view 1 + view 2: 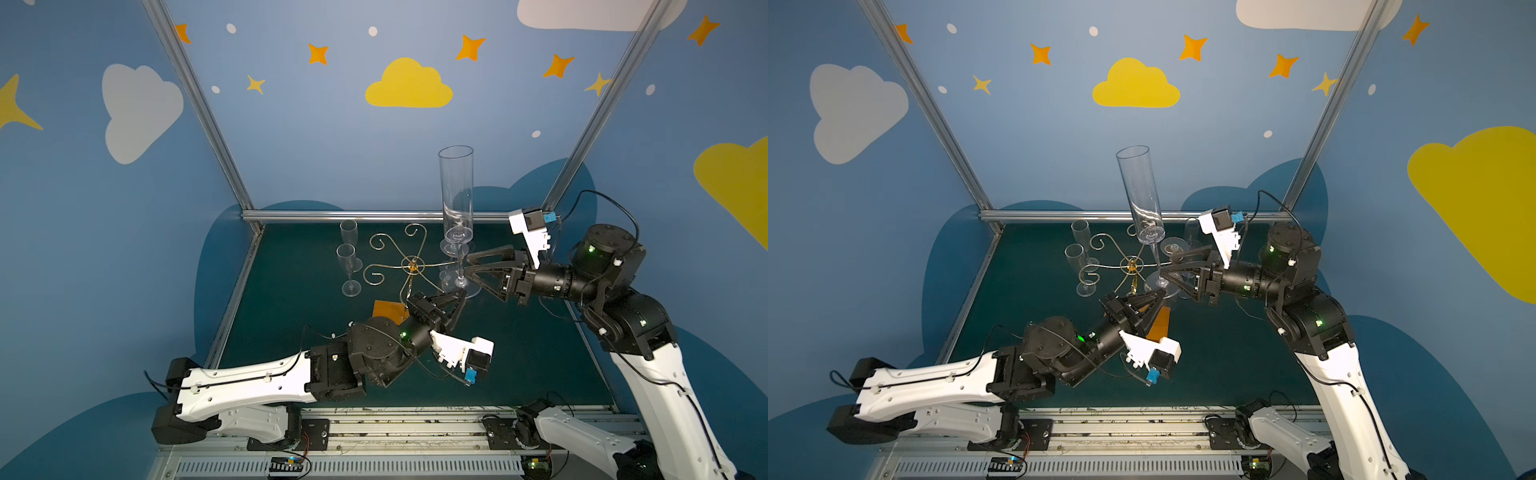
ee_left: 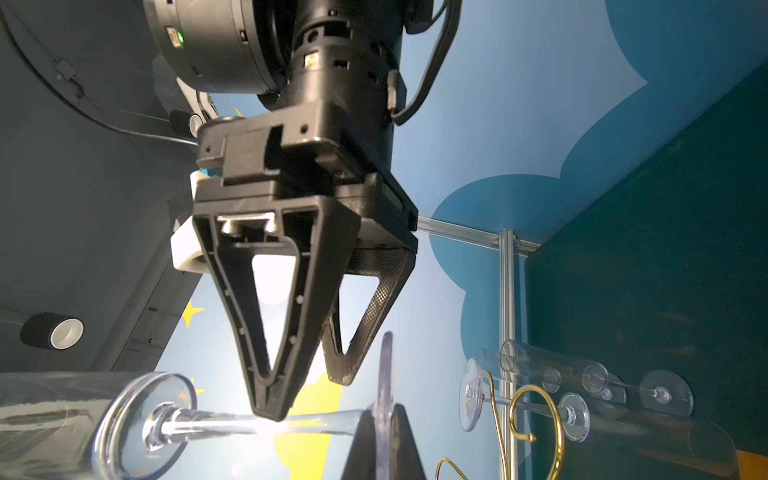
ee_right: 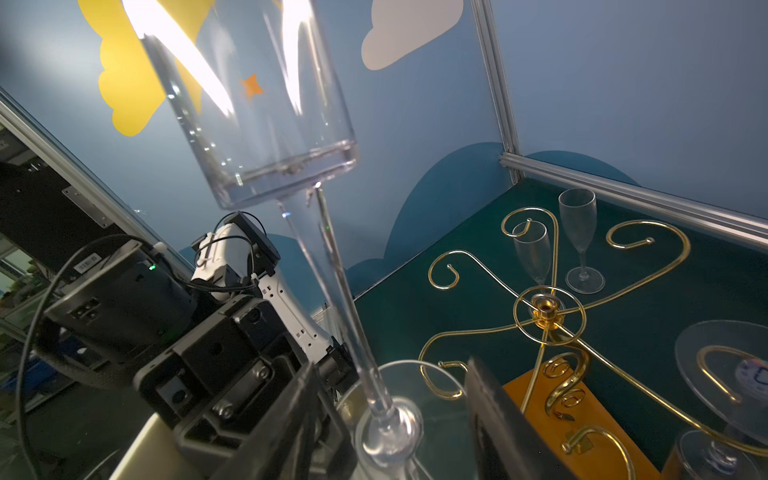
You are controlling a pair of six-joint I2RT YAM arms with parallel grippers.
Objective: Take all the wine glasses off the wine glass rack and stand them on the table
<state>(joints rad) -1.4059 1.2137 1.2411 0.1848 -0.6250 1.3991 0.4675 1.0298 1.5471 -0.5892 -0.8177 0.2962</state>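
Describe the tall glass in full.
The tall glass is clear and plastic-looking: a long straight-sided bowl, thin stem and flat round foot. It stands upright, rim up, empty, apparently held off the table beside the rack. The left gripper is shut on the foot's edge. The right gripper straddles the stem just above the foot, open, with gaps either side.

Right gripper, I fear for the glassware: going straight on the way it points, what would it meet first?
Most likely the stem of the tall wine glass, which stands between the right gripper's open fingers. Past it lies the wine glass rack's hub, but depth is unclear there.
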